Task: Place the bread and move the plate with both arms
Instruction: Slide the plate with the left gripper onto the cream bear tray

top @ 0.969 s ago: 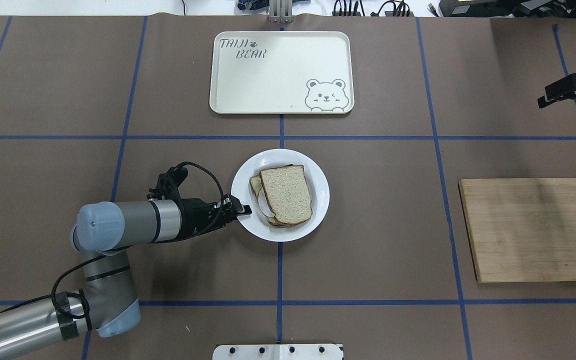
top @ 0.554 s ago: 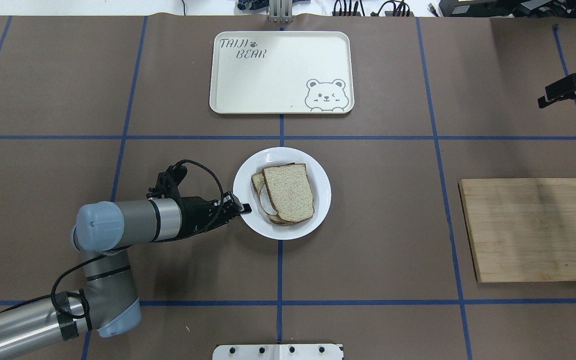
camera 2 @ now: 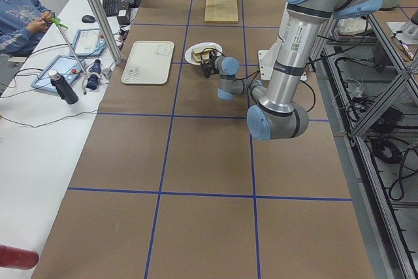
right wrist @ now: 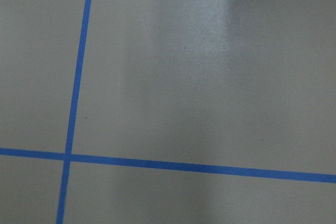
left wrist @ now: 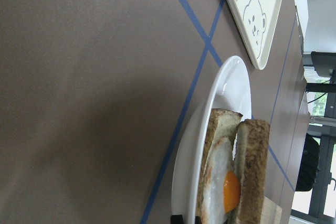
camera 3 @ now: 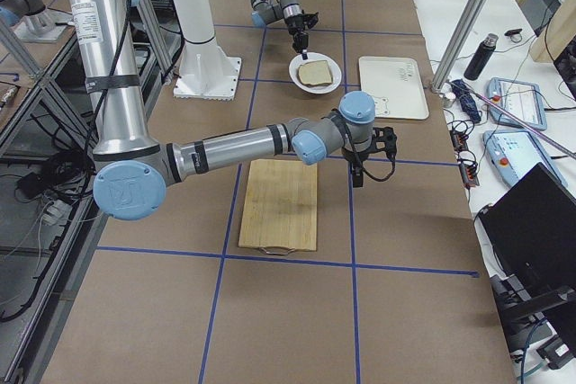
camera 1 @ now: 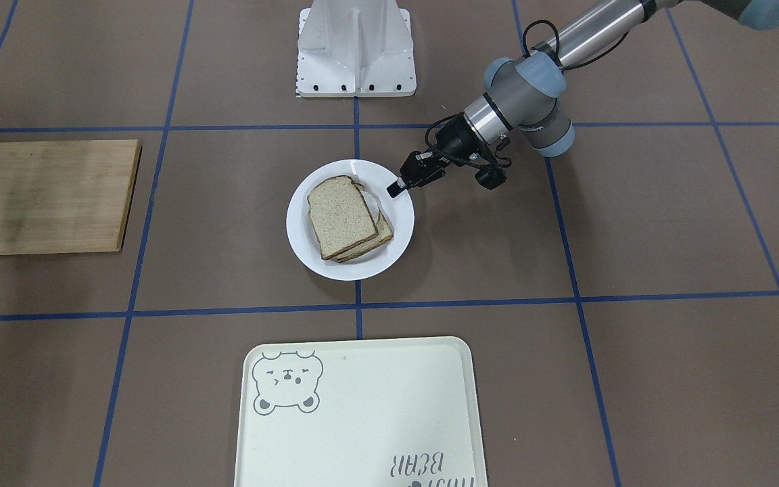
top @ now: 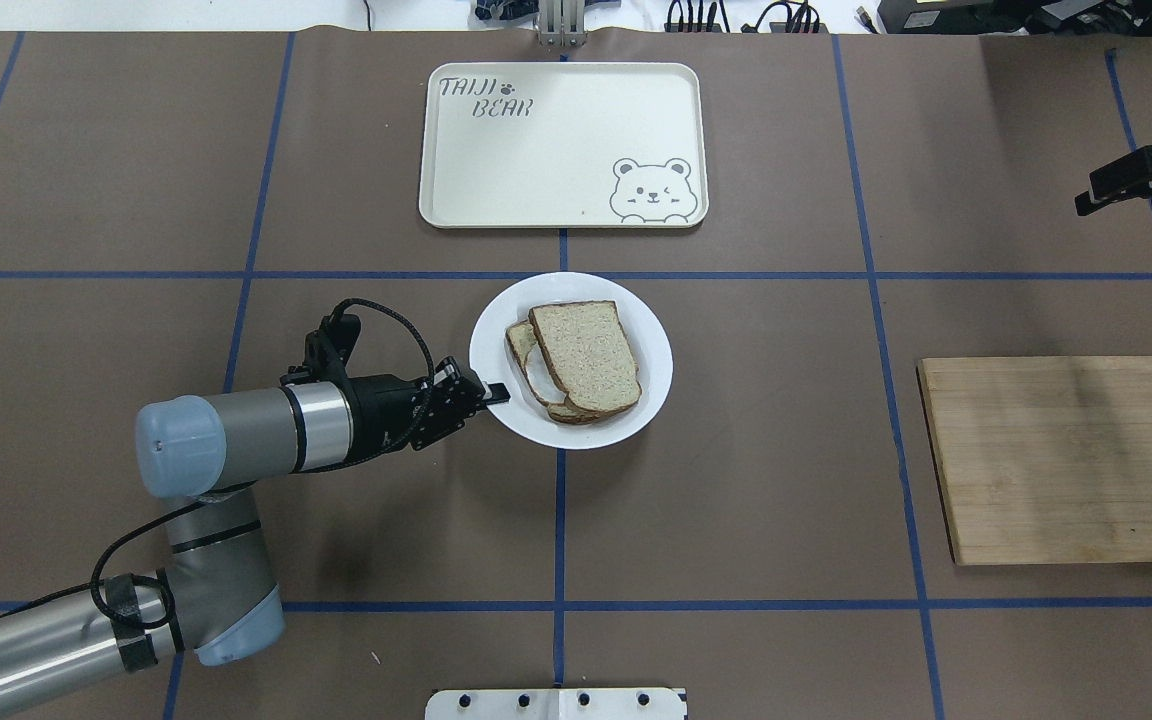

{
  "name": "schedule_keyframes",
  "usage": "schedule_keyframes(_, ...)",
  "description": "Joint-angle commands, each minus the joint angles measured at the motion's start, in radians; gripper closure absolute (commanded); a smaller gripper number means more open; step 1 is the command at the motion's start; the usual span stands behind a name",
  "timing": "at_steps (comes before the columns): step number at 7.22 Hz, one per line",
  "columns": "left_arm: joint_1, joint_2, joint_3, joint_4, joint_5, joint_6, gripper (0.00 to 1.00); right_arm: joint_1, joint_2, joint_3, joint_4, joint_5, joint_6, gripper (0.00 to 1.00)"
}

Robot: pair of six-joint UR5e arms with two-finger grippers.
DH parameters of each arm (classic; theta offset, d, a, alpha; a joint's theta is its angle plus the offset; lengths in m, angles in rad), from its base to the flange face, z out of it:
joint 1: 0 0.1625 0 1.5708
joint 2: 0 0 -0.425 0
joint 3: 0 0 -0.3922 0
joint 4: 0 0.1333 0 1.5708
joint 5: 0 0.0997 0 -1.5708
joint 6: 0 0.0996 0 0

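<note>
The plain bread slice lies on top of a slice with a fried egg on the round white plate, which is near the table's middle. It also shows in the front view on the plate. My left gripper is shut on the plate's rim on the robot's left side, as the front view also shows. My right gripper hovers far off at the table's right edge, open and holding nothing.
A cream bear tray lies just beyond the plate at the far side. A wooden cutting board lies at the right. The robot's white base stands at the near edge.
My left gripper has lifted the plate with both slices a little, nearly straight up. The right arm has not moved.
</note>
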Motion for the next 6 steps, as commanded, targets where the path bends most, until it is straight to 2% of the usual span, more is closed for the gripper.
schedule_keyframes(1,-0.079,-0.027,0.008,0.025,-0.001,-0.048,1.0,-0.001,0.001,0.001,-0.001,0.0,0.0,0.0)
schedule_keyframes(3,-0.154,-0.132,0.069,0.188,0.008,-0.107,1.0,-0.001,-0.001,0.001,-0.001,-0.015,0.0,0.0)
schedule_keyframes(4,-0.158,-0.185,0.129,0.212,0.156,-0.228,1.0,-0.002,-0.002,0.001,-0.001,-0.015,0.0,0.0)
schedule_keyframes(5,-0.159,-0.246,0.228,0.23,0.223,-0.283,1.0,-0.002,-0.004,0.009,-0.001,-0.017,0.0,0.0)
schedule_keyframes(6,-0.158,-0.279,0.283,0.235,0.272,-0.308,1.0,-0.007,-0.004,0.009,-0.001,-0.029,0.0,0.0)
